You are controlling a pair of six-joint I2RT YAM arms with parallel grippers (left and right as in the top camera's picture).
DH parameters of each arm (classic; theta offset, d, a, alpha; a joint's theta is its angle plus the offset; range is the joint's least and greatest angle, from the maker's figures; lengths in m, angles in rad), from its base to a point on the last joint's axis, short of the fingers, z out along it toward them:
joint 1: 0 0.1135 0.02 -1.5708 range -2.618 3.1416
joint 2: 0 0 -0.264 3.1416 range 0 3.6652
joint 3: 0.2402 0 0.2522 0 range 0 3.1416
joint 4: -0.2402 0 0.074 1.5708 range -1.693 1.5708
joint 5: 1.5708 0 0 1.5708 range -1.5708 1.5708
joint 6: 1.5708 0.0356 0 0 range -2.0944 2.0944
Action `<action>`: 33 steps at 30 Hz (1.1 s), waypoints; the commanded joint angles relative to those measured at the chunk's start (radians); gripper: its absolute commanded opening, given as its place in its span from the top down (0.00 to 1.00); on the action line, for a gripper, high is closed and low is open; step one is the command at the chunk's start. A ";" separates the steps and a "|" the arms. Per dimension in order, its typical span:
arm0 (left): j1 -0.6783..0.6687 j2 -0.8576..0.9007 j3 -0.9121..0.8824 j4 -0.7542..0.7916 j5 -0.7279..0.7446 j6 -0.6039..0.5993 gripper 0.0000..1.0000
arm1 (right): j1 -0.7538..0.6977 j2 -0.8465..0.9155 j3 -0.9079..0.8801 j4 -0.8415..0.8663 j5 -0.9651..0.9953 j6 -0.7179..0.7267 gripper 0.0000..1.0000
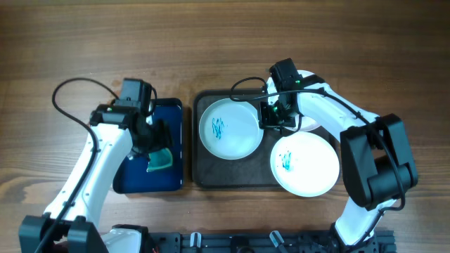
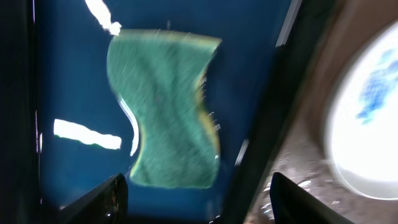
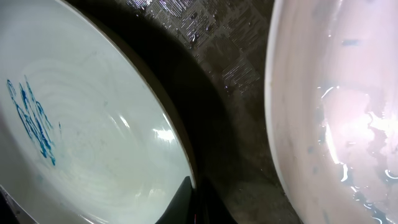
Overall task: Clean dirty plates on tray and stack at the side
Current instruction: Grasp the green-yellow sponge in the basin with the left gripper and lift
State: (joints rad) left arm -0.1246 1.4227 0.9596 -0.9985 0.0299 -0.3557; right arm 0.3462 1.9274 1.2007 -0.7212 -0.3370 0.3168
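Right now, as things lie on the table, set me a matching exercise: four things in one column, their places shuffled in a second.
Things:
1. sponge
2. big-scribble plate
3. small-scribble plate
4. right gripper

Places:
A. over the tray, between two plates
B. in the blue basin
C. on the tray's left half
D. at the tray's near right corner

Pairs: 1-B, 2-C, 3-D, 4-A
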 commanded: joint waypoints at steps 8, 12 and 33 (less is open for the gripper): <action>-0.002 0.025 -0.123 0.127 -0.119 -0.102 0.18 | 0.003 0.015 -0.003 -0.014 -0.005 -0.029 0.95; -0.002 0.072 -0.128 0.187 -0.117 -0.077 0.30 | 0.003 0.015 -0.003 -0.020 -0.005 -0.029 0.95; -0.003 0.127 -0.119 0.289 -0.104 -0.071 0.96 | 0.004 0.015 -0.003 -0.034 -0.005 -0.029 0.95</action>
State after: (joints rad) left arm -0.1253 1.6100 0.8394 -0.7013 -0.0700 -0.4278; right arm 0.3462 1.9274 1.2007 -0.7471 -0.3370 0.3088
